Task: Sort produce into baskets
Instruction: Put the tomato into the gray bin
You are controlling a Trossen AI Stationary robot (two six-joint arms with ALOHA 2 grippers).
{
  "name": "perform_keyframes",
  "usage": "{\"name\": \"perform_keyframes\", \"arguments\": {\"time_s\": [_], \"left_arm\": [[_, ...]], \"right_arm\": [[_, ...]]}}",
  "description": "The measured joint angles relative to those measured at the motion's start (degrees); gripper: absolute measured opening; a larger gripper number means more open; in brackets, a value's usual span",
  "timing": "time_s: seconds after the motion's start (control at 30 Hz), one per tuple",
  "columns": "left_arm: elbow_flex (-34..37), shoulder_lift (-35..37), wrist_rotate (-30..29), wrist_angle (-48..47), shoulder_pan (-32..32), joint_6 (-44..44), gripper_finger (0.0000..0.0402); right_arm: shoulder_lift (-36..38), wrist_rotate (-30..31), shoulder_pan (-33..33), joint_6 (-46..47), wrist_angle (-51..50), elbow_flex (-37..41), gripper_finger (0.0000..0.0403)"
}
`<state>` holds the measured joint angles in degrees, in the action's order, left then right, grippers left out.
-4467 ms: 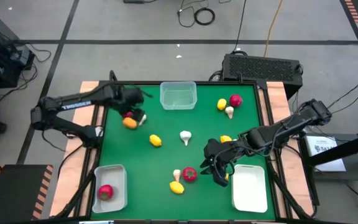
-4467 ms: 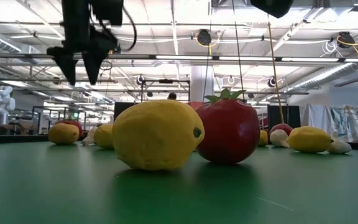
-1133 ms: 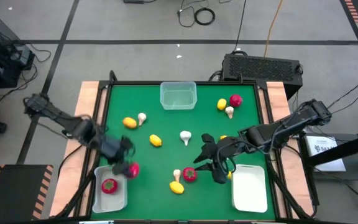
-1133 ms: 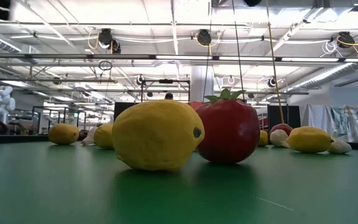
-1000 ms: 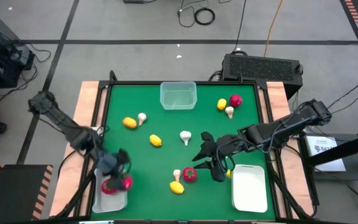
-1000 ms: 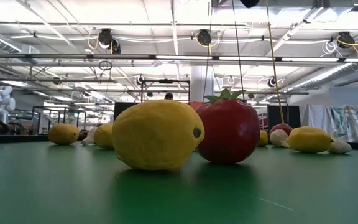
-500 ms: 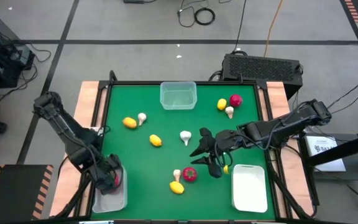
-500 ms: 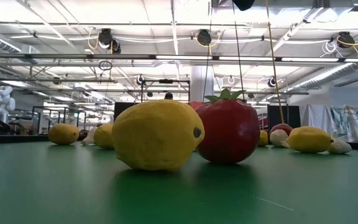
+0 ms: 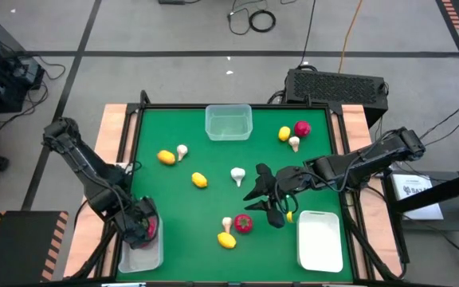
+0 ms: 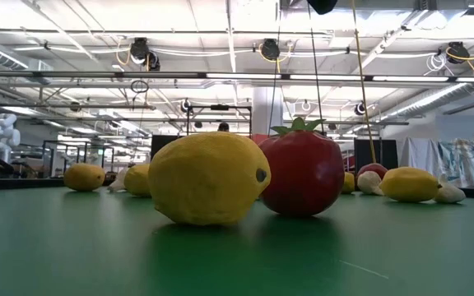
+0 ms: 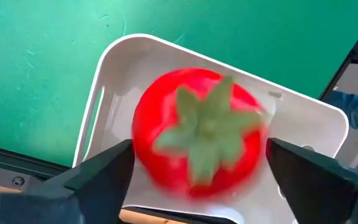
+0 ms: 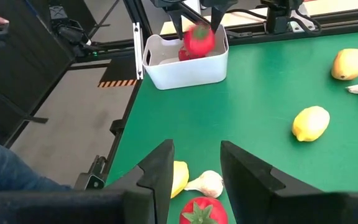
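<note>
My left gripper point(image 9: 143, 226) hangs open over the near left basket point(image 9: 138, 253). A red tomato point(image 11: 197, 134) shows blurred between its spread fingers, above the basket floor. A second red piece point(image 12: 185, 55) lies in that basket. My right gripper point(image 9: 266, 206) is open and empty above the table. A tomato point(image 9: 244, 223), a garlic bulb and a lemon point(image 9: 226, 239) lie just below it toward the near edge. Both grippers are out of the low view.
An empty basket point(image 9: 229, 122) stands at the far middle and another point(image 9: 320, 239) at the near right. Loose lemons point(image 9: 166, 157) point(image 9: 200, 180) point(image 9: 284, 134), garlic bulbs and a tomato point(image 9: 302, 127) lie across the green mat.
My left gripper has carried the red tomato toward the near edge, from farther up the left side of the mat to a place over the near left basket. It has held there for the last half second. The tomato now shows blurred between the fingers.
</note>
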<state>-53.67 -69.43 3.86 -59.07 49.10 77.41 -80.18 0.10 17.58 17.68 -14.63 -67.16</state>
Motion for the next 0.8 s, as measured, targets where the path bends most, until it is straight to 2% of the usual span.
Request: {"name": "perform_keyframes", "arguments": {"time_s": [0.13,0.5,0.63,0.73,0.8], "left_arm": [[0.00,0.00,0.18,-0.15,0.00,0.07,0.0391],[-2.67,0.02,0.32,1.64,-0.62,0.17,0.0392],[-3.92,0.02,-5.28,10.21,-2.98,-2.20,0.0392],[-3.96,-0.93,-10.74,16.93,-5.91,-8.15,0.0392],[-3.96,-2.26,-12.24,19.58,-8.58,-12.67,0.0392]], "right_arm": [[0.00,0.02,0.00,-0.38,0.00,0.00,0.0123],[0.00,-0.10,0.01,1.32,-0.17,0.00,0.0123],[0.00,-0.18,0.02,3.02,-0.50,0.00,0.0123],[0.00,-0.22,0.03,4.48,-0.95,0.00,0.0123],[0.00,-0.35,0.17,6.37,-1.40,0.00,0.0123]]}}
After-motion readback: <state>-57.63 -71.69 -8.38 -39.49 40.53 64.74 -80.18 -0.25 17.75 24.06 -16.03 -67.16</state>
